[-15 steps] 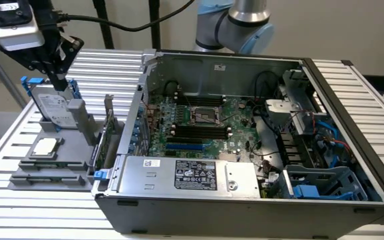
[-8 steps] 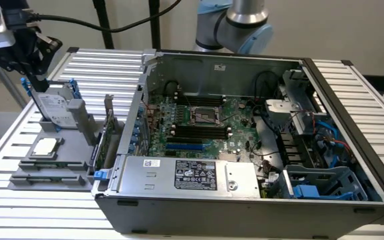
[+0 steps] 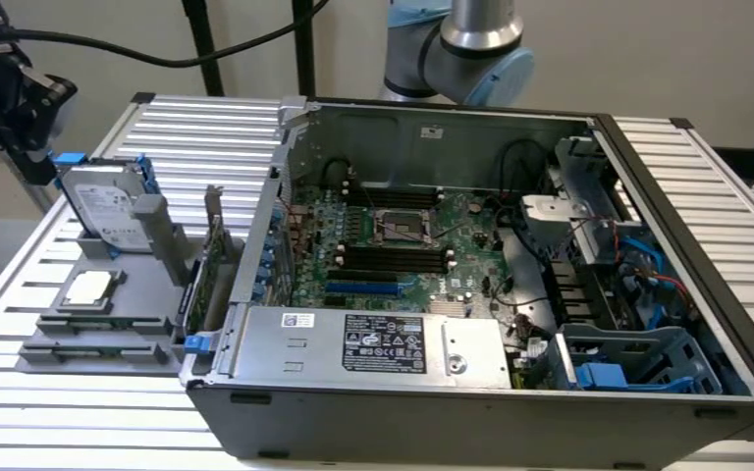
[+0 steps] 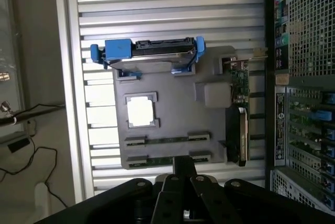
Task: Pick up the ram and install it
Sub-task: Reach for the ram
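Ends of the long thin green ram stick (image 4: 166, 140) hide under clips of a grey plastic tray (image 4: 172, 110); the black gripper (image 4: 183, 164), clenched empty, hangs well above it.

Ram (image 4: 166, 140): you've got a long, narrow green stick, seen edge-on
Pose: lying level, held at both ends by grey clips
Place: on the grey tray (image 4: 172, 114), not yet installed

Ram sticks (image 3: 99, 323) in tray (image 3: 144, 292) front slots, hard drive (image 3: 106, 206) behind; case (image 3: 482, 402) at exterior view's right.
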